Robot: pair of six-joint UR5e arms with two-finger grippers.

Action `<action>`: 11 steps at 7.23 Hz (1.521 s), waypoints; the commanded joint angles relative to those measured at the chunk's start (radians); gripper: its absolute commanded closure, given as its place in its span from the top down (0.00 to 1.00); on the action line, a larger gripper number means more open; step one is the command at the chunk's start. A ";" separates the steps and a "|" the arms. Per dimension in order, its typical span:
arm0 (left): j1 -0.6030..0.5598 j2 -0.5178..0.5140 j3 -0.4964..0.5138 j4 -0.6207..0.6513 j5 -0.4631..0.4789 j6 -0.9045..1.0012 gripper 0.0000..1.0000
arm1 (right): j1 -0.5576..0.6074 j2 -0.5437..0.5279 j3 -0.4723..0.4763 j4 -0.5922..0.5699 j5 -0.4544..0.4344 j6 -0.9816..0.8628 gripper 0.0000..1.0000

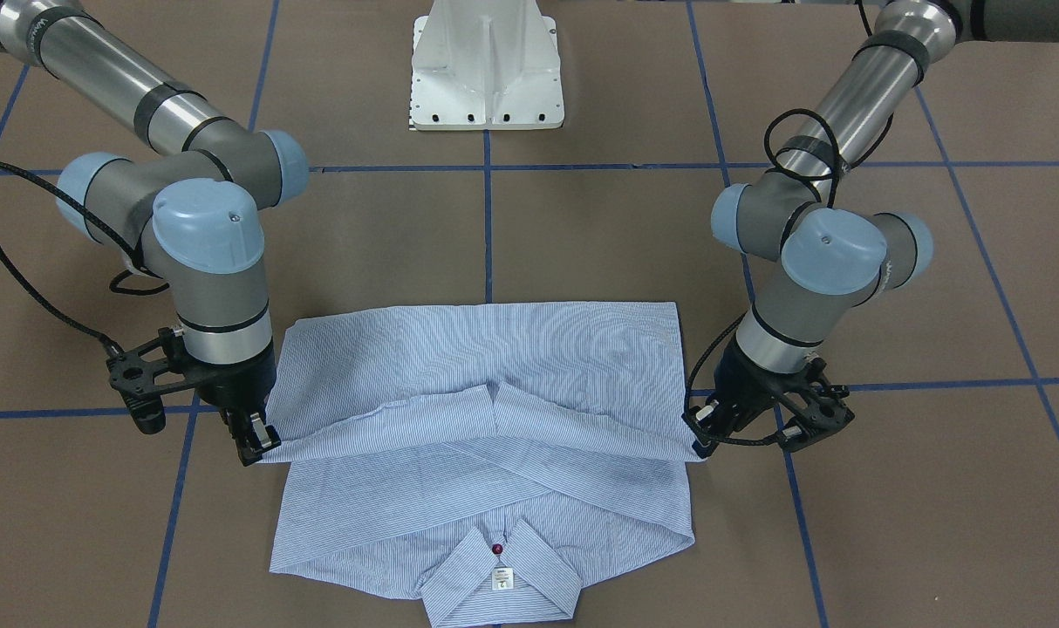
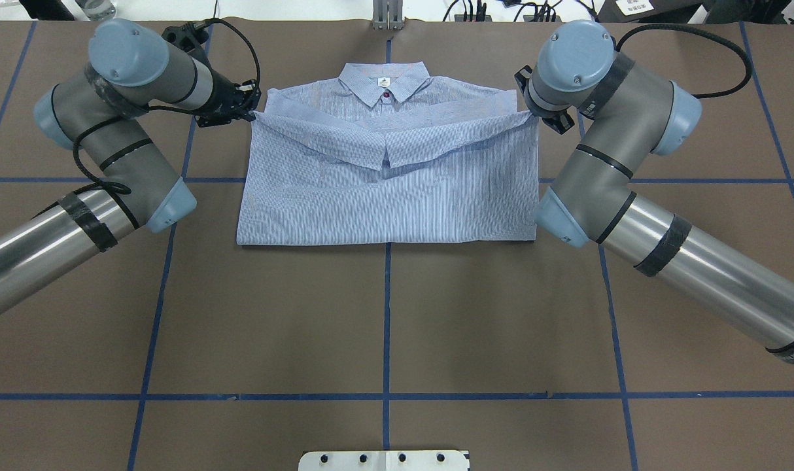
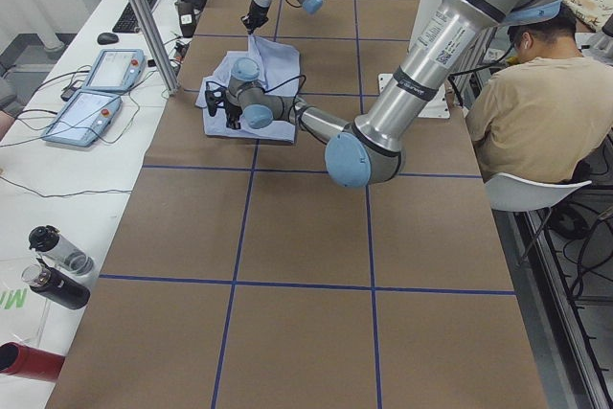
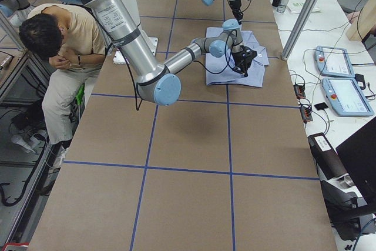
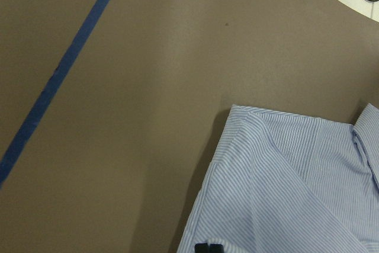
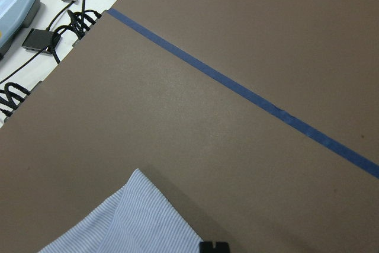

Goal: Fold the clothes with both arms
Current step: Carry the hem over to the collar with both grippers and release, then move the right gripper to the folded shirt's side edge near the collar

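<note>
The striped shirt [image 2: 384,196] lies flat on a big brown table [image 2: 384,314] marked with blue tape lines [image 2: 386,327]. It sits in the middle of the side far from the robot's white base [image 1: 488,65], with its collar [image 2: 384,82] at the far edge and its lower part folded up toward it. The left gripper [image 2: 252,112] is pinched tight on one end of that folded edge and the right gripper [image 2: 533,115] on the other end. Beside the table is a white bench [image 3: 38,160] with two control pads [image 3: 96,93] and some bottles [image 3: 57,265] — and a man [image 3: 536,112] sits near the base.
</note>
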 commanded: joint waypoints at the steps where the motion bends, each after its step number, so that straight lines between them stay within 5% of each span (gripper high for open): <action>1: 0.001 -0.043 0.091 -0.057 0.032 0.000 0.00 | -0.010 0.051 -0.097 0.024 -0.025 -0.002 0.00; 3: 0.002 -0.055 0.134 -0.077 0.048 0.001 0.15 | -0.010 0.056 -0.122 0.026 -0.042 -0.005 0.00; 4: 0.002 -0.055 0.154 -0.088 0.050 0.005 0.21 | -0.012 0.065 -0.140 0.027 -0.042 -0.005 0.28; 7: -0.001 -0.025 0.143 -0.135 0.046 0.049 0.42 | -0.012 0.074 -0.167 0.047 -0.048 -0.005 0.68; 8: -0.007 0.033 0.051 -0.139 0.039 0.064 0.44 | -0.010 0.070 -0.149 0.053 -0.046 0.010 1.00; 9: -0.007 0.069 -0.023 -0.131 0.037 0.063 0.46 | -0.018 0.048 -0.075 0.049 -0.046 0.045 0.99; 11: -0.008 0.103 -0.065 -0.131 0.037 0.061 0.47 | -0.106 -0.176 0.229 0.052 -0.042 0.091 1.00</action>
